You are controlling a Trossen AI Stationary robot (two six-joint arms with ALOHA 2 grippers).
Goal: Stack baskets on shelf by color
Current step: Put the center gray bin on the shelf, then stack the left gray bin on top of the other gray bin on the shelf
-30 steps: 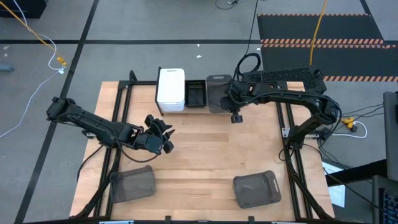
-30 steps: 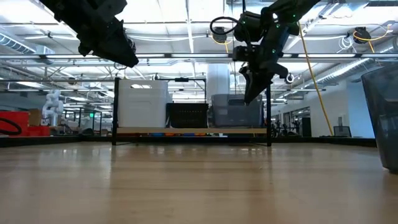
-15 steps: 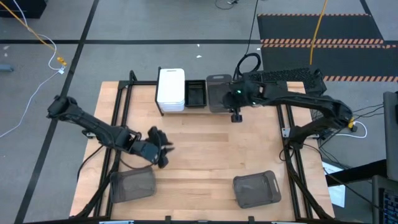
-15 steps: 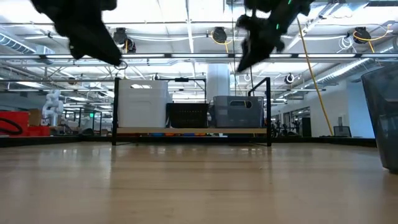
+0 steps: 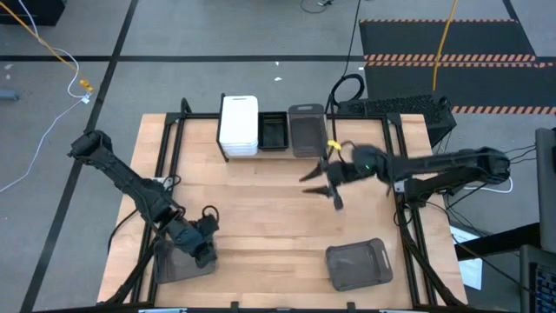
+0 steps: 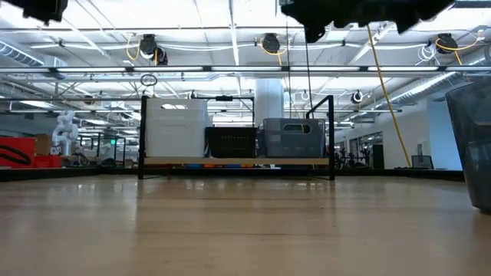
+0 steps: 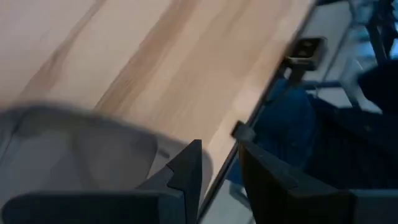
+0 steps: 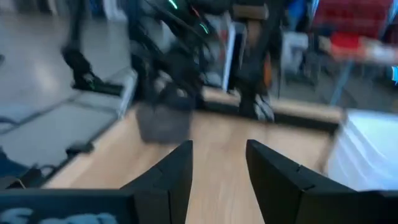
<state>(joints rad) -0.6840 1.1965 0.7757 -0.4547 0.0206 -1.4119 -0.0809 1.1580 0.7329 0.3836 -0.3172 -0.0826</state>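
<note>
Left jaws: slightly parted, empty, poised at the near grey basket on the desk; could clip its rim and shove it. Right jaws: spread, empty, between shelf stacks and second grey basket; risks sweeping wide.

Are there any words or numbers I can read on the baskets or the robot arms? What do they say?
No words or numbers can be read in any view.
The solid white baskets, the black mesh-sided basket and the translucent grey baskets show no labels.
The narrow light-wood shelf with black metal posts carries no sign.
The left gripper and the right gripper show no readable marking.
</note>
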